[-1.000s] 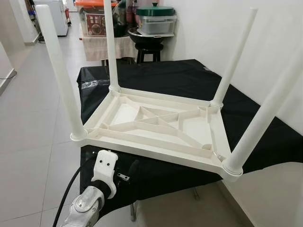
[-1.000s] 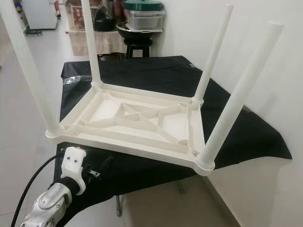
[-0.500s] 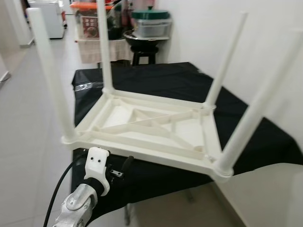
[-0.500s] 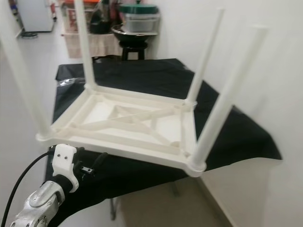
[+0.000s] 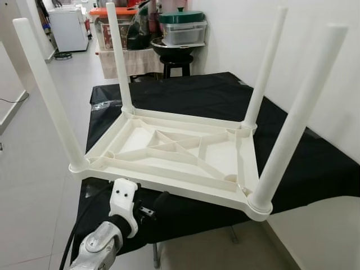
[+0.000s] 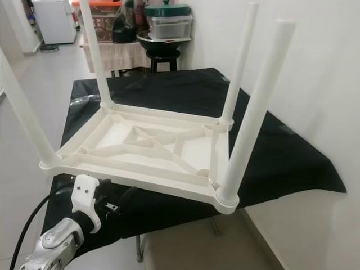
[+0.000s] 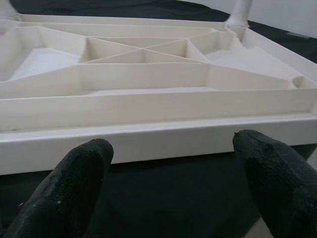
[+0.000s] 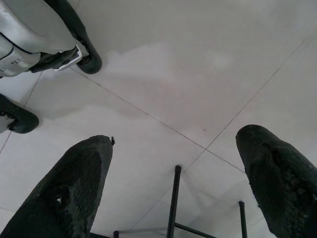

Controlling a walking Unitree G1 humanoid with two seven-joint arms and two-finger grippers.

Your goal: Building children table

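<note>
A white plastic children's table (image 5: pixel 169 152) lies upside down on a black-covered work table (image 5: pixel 315 163). Its four white legs stand upright in the corners, the nearest ones at the left (image 5: pixel 48 95) and right (image 5: pixel 298 121). My left arm (image 5: pixel 104 244) reaches up from below toward the near rim (image 7: pixel 148 136). The left gripper (image 7: pixel 171 148) is open, its two black fingers (image 7: pixel 74 173) spread just short of that rim and holding nothing. My right gripper (image 8: pixel 173 136) hangs open over the tiled floor.
A black stool with a pot (image 5: pixel 175 50) and a green-lidded container (image 5: pixel 181 25) stand behind the work table. A white wall runs along the right. Open tiled floor (image 5: pixel 34 185) lies to the left. Below the right gripper are black metal frame legs (image 8: pixel 173 203) and my foot (image 8: pixel 39 34).
The background has shifted slightly, so the camera moved a little. The left gripper stays just below the near rim, open. The upturned table has shifted slightly to the left.
</note>
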